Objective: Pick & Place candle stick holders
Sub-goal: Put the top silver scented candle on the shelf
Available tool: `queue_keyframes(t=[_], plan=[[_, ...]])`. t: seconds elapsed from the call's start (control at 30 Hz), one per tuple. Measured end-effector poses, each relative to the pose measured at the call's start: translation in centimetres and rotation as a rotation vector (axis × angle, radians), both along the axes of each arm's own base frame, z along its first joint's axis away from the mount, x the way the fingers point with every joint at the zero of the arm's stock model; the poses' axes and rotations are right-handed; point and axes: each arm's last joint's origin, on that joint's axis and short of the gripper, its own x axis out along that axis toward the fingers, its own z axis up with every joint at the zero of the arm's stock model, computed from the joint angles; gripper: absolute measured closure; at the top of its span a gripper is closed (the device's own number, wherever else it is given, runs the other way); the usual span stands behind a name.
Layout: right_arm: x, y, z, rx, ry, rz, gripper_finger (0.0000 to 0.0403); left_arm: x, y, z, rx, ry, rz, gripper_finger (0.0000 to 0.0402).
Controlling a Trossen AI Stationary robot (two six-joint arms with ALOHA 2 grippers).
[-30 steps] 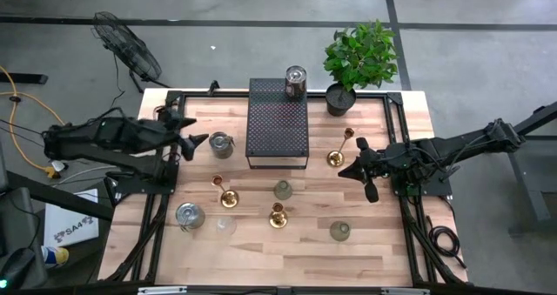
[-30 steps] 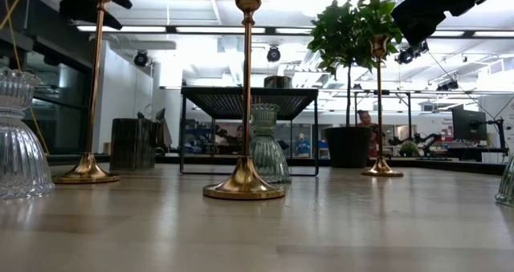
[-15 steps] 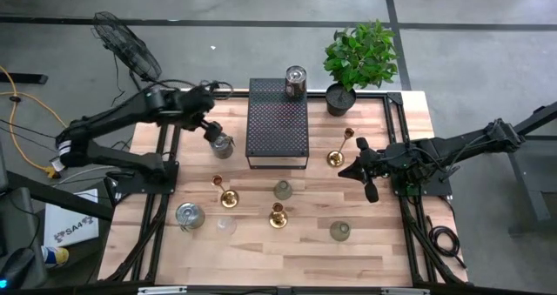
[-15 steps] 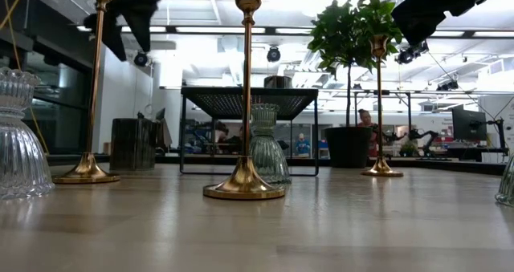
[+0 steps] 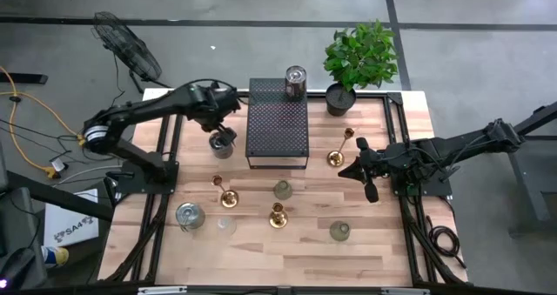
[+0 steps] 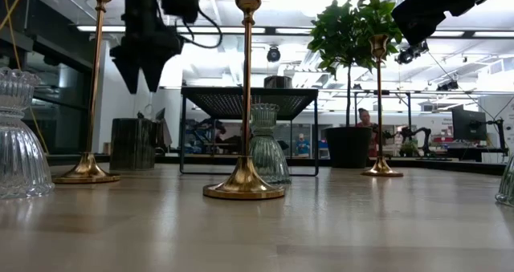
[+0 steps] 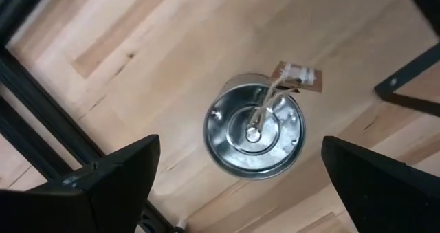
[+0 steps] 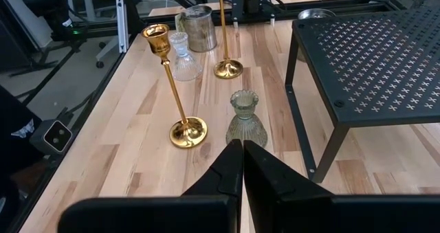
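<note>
A silvery metal cup (image 7: 254, 136) with a paper tag tied to its centre stands on the wooden desk (image 5: 305, 247), just beside the left edge of the black perforated stand (image 5: 278, 130). Straight above it hangs the left gripper (image 5: 221, 128), its fingers (image 7: 113, 174) spread wide on either side of the cup and not touching it.

The other candle stick holders are scattered about — a second silvery cup (image 5: 296, 82) sits on top of the stand at its far edge, and a third (image 5: 189, 215) near the desk's left front. Three brass holders with slender stems stand apart: one (image 5: 227, 195) left of centre, one (image 5: 278, 217) near the middle front, one (image 5: 338, 154) right of the stand. A ribbed glass holder (image 5: 283, 190) sits just behind the middle front brass one, another (image 5: 340, 231) toward the right front, and a clear one (image 5: 225, 226) beside the front silvery cup.

The right gripper (image 5: 370, 189) hovers over the desk's right side with fingers (image 8: 237, 174) pressed together — holding nothing. A potted green plant (image 5: 359, 60) stands at the far right corner.
</note>
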Motion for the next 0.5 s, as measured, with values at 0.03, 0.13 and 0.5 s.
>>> queue_keyframes(t=[0.03, 0.13, 0.5], plan=[[0.0, 0.0, 0.0, 0.000, 0.000, 0.000, 0.0398, 0.2, 0.1, -0.3, -0.008, 0.014, -0.009, 0.0007], [0.0, 0.0, 0.0, 0.000, 0.000, 0.000, 0.0398, 0.7, 0.3, -1.0, -0.032, 0.050, -0.020, 0.0007], [0.0, 0.0, 0.0, 0.000, 0.000, 0.000, 0.0398, 1.8, 0.8, -3.7, -0.068, 0.111, -0.065, 0.0007]])
